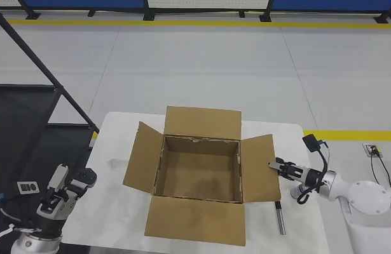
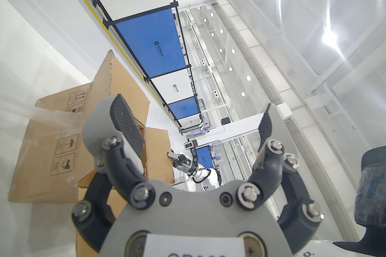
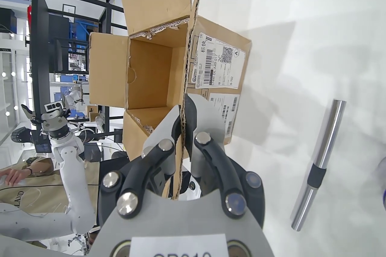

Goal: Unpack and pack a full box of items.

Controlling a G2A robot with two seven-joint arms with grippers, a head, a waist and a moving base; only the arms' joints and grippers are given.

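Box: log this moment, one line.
box open, nothing seen inside | right gripper shut on right flap | left gripper open, clear of box | metal rod on table beside box

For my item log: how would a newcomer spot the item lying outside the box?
On the white table sits an open cardboard box. Beside the flap pinched by the right tool lies a slim rod, flat on the tabletop. Unlike the brown cardboard, it is shiny metal with a black band.
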